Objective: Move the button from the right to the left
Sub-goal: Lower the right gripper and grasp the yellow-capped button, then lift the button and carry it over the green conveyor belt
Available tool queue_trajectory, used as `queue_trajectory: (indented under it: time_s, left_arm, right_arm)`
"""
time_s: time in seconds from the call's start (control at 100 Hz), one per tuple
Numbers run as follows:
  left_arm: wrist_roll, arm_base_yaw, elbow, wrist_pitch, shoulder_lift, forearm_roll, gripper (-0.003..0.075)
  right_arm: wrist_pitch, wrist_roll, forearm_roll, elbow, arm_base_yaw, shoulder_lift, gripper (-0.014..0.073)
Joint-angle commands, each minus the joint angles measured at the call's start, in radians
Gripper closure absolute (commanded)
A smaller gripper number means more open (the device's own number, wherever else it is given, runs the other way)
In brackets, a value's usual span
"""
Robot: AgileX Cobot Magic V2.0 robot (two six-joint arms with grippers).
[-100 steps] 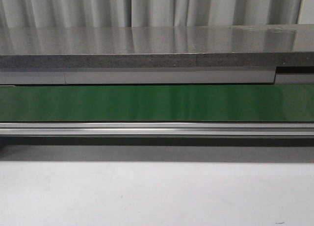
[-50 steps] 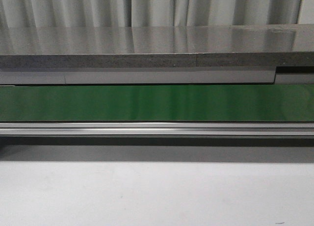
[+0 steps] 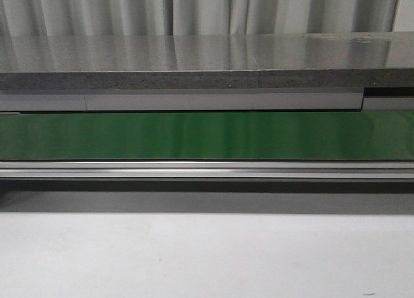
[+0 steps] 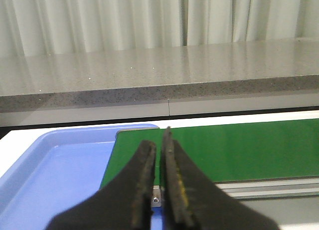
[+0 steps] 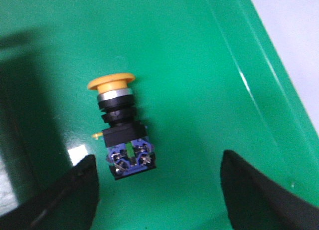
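The button point(image 5: 122, 135) lies on its side on the floor of a green tray point(image 5: 199, 65) in the right wrist view, yellow-orange cap away from the fingers, black body with blue terminal end and a green mark toward them. My right gripper point(image 5: 159, 162) is open above the tray, its two black fingertips point(image 5: 75, 190) spread wide, the button just beyond and nearer the left finger, untouched. My left gripper point(image 4: 158, 150) is shut and empty, hovering over the end of a green conveyor belt point(image 4: 239, 150). Neither gripper nor the button shows in the front view.
A blue tray point(image 4: 55, 165) lies beside the belt's end under the left gripper. The green belt point(image 3: 207, 135) runs across the front view with a metal rail point(image 3: 207, 170) before it, a grey stone counter point(image 3: 207, 59) and curtains behind, white table point(image 3: 207, 253) in front.
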Motion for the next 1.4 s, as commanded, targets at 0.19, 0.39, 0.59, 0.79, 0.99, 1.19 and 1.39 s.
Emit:
queue_trajectory:
  time_s: [0.19,0.39,0.59,0.79,0.99,1.19,1.39]
  left_arm:
    - [-0.012,-0.008,0.040,-0.080,-0.035,-0.001,0.0715]
    - [-0.012,-0.008,0.040,-0.080,-0.035,-0.001,0.0715]
    - [-0.012,-0.008,0.040,-0.080,-0.035,-0.001,0.0715]
    - [-0.012,-0.008,0.040,-0.080,-0.035,-0.001,0.0715]
    - [-0.012,-0.008,0.040,-0.080,-0.035,-0.001,0.0715]
    - [-0.012,-0.008,0.040,-0.080,-0.035,-0.001,0.0715]
    - [-0.012,-0.008,0.040,-0.080,-0.035,-0.001,0.0715]
  right_arm:
    - [-0.078,-0.156,0.128,-0.063,-0.007,0.063,0.0104]
    - [-0.077,-0.157,0.128,-0.114,-0.011,0.105,0.0104]
    - [-0.063,-0.183,0.128,-0.131,-0.024,0.141,0.0104]
    - [-0.068,-0.193,0.132,-0.131,-0.040,0.173,0.0104]
    - [-0.075,-0.197,0.141,-0.131,-0.039,0.203,0.0104]
    - [-0.082,-0.214,0.144,-0.131,-0.039,0.238,0.0104]
    - [-0.091,-0.227,0.147,-0.131,-0.039,0.255,0.0140]
